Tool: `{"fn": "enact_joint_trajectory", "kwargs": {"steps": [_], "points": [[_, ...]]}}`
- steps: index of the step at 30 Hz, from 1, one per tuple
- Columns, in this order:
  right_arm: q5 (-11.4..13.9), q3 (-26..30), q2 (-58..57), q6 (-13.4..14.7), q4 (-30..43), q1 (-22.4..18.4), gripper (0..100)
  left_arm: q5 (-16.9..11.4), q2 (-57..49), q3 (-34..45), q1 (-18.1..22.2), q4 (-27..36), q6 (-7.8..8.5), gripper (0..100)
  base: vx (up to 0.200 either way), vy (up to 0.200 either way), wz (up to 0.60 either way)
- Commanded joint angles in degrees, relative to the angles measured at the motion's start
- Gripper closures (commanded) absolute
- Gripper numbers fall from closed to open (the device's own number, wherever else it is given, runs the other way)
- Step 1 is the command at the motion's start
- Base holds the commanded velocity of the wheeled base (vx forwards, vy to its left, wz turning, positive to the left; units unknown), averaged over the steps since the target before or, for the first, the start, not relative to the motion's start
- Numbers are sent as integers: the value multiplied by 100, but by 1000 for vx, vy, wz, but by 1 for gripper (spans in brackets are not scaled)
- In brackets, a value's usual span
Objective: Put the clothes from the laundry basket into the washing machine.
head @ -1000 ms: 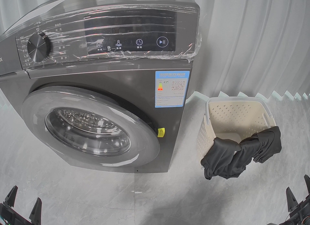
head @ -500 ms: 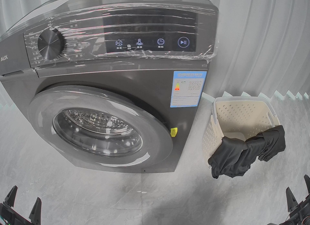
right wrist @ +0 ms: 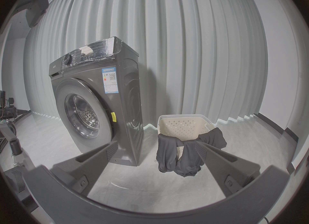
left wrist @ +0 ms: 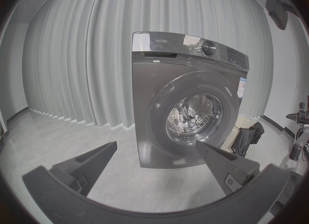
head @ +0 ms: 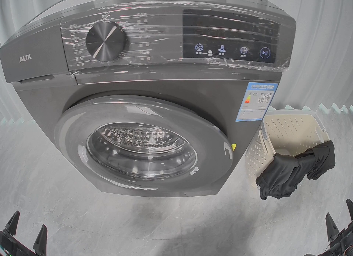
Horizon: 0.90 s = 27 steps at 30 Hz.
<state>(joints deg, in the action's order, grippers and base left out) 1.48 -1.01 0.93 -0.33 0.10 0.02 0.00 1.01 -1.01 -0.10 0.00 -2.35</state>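
Grey washing machine [head: 154, 84], blue label [head: 256, 101], black clothes [head: 290, 172]

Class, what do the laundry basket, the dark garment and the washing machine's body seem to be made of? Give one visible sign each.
Laundry basket: likely cream plastic, matte; moulded walls with regular perforations.
Dark garment: soft, thin fabric, slight sheen; it drapes limply over the rim.
Washing machine body: probably painted metal, grey satin; soft reflections.

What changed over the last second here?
The head camera shifted: washing machine and laundry basket slide right in the picture together, not moved themselves. Nothing grasped or released. Unchanged: door shut, dark garment draped over the basket's rim, left gripper and right gripper open and empty.
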Motion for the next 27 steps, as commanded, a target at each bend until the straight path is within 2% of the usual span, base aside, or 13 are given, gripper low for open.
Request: {"fn": "enact_joint_trajectory", "kwargs": {"steps": [1,6,18,27], "points": [[2,101,-93,-2,-1,6,0,-9,-92,92,1,0,-2,0,0,0,0],[2,101,-93,-2,-1,6,0,0,-92,92,1,0,-2,0,0,0,0],[2,101,-93,-2,-1,6,0,0,-92,92,1,0,-2,0,0,200,0],[2,101,-93,-2,-1,6,0,0,-92,92,1,0,-2,0,0,0,0]]}}
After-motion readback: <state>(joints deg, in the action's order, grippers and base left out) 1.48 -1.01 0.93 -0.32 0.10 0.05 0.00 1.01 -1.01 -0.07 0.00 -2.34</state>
